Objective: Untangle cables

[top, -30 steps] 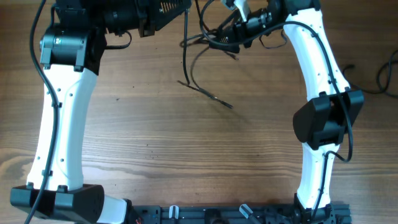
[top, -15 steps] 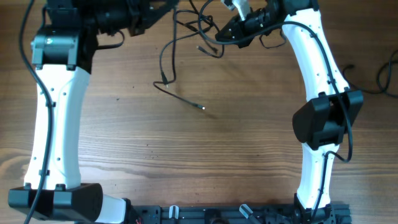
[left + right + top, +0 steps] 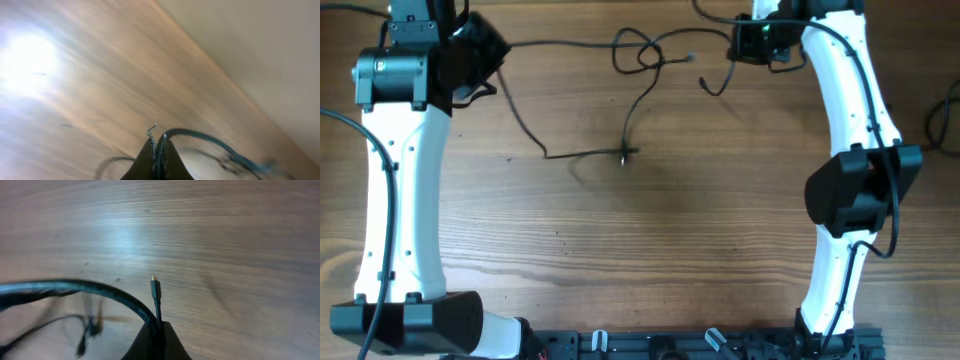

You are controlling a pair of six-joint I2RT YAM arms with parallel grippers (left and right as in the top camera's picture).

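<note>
With the left tool (image 3: pixel 157 155) pinching shut partway along a cable and the right tool (image 3: pixel 158 334) near a cable end, the cables (image 3: pixel 638 55) are hanging strung between them, tangled midway, so the pulling-apart step is running and the next move is likely calling for regripping nearer that tangle.

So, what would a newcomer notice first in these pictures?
First, the black cables, stretched in a line along the far side of the table, with a tangled loop in the middle. The left gripper and the right gripper are both shut on them, and one strand trails toward the table's middle.
</note>
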